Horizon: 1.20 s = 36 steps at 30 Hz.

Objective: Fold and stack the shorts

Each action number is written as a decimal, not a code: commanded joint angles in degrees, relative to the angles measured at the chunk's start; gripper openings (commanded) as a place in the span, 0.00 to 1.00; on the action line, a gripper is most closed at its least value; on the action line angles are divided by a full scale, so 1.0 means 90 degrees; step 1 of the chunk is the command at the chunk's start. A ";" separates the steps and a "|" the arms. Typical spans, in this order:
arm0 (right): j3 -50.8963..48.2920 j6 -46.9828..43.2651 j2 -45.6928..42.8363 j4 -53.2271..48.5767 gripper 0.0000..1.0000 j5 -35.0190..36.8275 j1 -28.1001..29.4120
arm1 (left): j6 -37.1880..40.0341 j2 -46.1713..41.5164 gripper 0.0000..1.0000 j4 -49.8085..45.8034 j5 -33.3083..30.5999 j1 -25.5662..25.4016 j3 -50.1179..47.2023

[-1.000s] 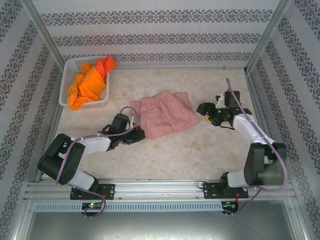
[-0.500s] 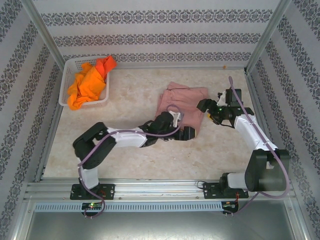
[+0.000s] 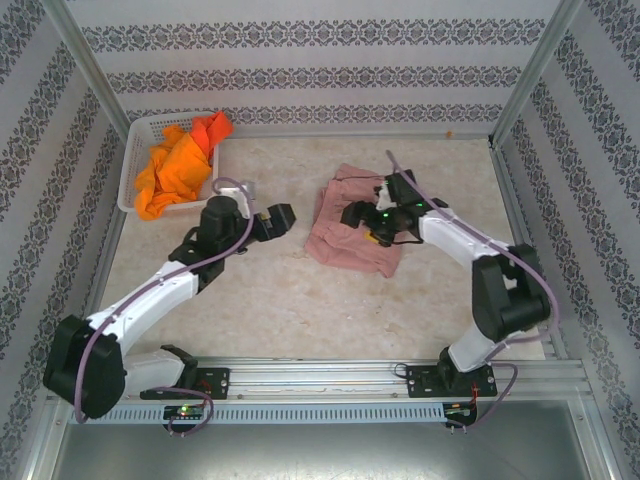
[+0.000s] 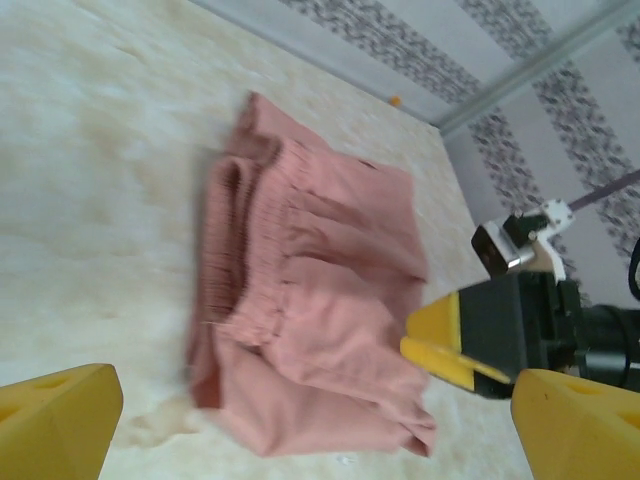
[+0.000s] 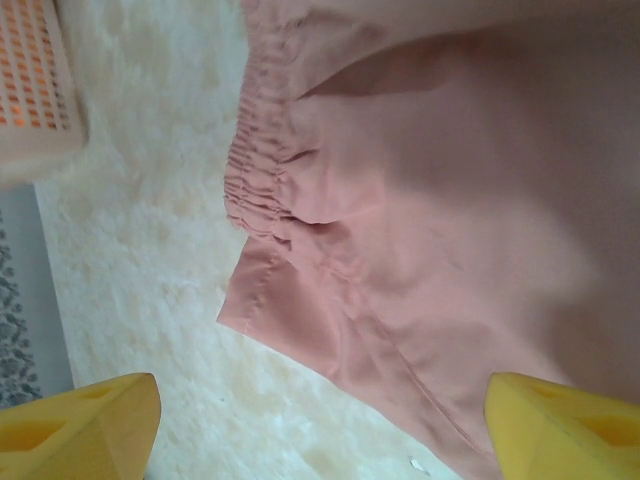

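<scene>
**Pink pair down at centre, both end effectors released**

The dusty pink cloth shorts (image 3: 345, 245) lie folded over on themselves, a wrinkled rectangle just past the centre of the pale marbled surface (image 3: 300, 300), toward 1 o'clock. In the left wrist view the gathered waistband runs along the shorts' (image 4: 310, 320) 9 o'clock edge.

The right end effector (image 3: 358, 214) is right above the middle of that pair, arm reaching in from 4 o'clock. Its wrist view shows the yellow fingers (image 5: 90, 420) spread wide with pink cloth (image 5: 430, 200) beneath them and nothing pinched. It is released. It is clear of the fabric.

At the shorts' 9 o'clock is the left end effector (image 3: 283, 217), near but clear of the cloth. Its fingers (image 4: 50, 420) are also splayed wide with nothing between them.

Out at 10 o'clock, the bright orange cloth shorts (image 3: 175, 170) sit heaped in the white perforated plastic basket (image 3: 170, 209), one piece draped over the far rim.
</scene>
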 commanded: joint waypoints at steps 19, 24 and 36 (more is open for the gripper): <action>-0.0771 -0.1905 0.0360 -0.1445 0.86 0.0046 -0.3149 | 0.0395 -0.0821 1.00 -0.0754 0.0226 0.1174 -0.0714; -0.0246 -0.2535 0.0171 -0.2299 0.88 0.1083 -0.3517 | 0.0536 -0.0885 1.00 -0.1030 0.0305 0.1573 -0.0472; 0.0268 -0.3218 -0.0374 -0.3446 0.92 0.4705 -0.2934 | 0.1712 -0.0071 1.00 -0.3031 0.0229 0.3727 0.1911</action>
